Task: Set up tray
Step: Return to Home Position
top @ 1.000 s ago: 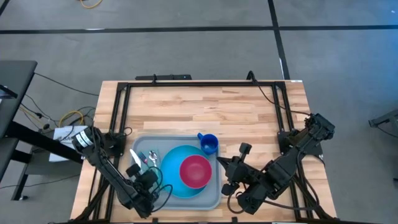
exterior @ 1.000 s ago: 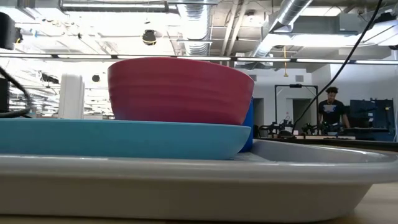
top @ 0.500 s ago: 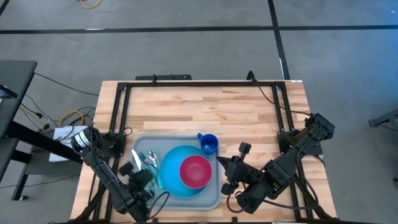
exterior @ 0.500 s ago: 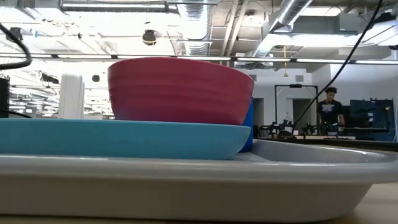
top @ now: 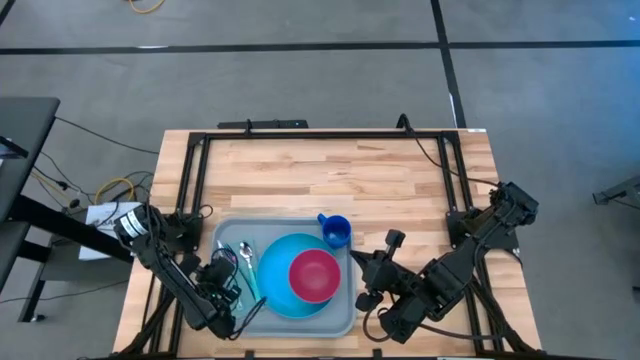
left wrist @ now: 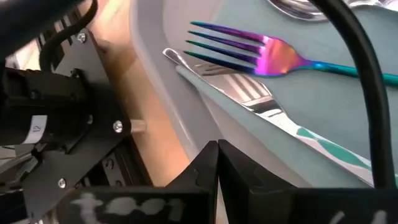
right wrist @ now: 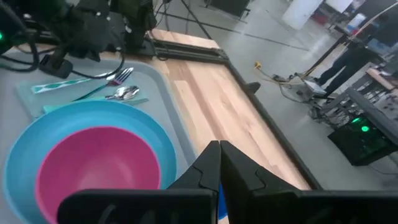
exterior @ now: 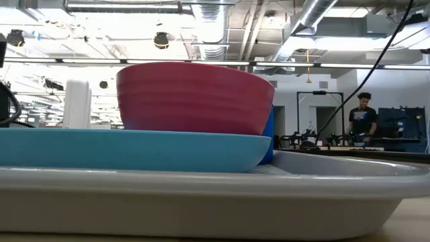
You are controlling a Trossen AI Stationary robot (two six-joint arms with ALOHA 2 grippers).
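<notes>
Tray [top: 290,227] sits between both arms on the worktop [top: 330,170], carrying plate [top: 272,295] and bowl [top: 314,276]; left pincer [left wrist: 217,145] hovers closed over its left rim; right pincer [right wrist: 219,144], closed too, waits beside its right rim.

Matte-black jointed left arm [top: 175,283] and right arm [top: 452,268] are trailing black cables [left wrist: 356,74]; a white band [top: 130,222] is ringing the left arm's base, silver screws [left wrist: 118,126] are dotting its black bracket [left wrist: 68,155], and the left gripper [left wrist: 217,145] is tapering into wedge-shaped black fingers [left wrist: 189,179].
</notes>
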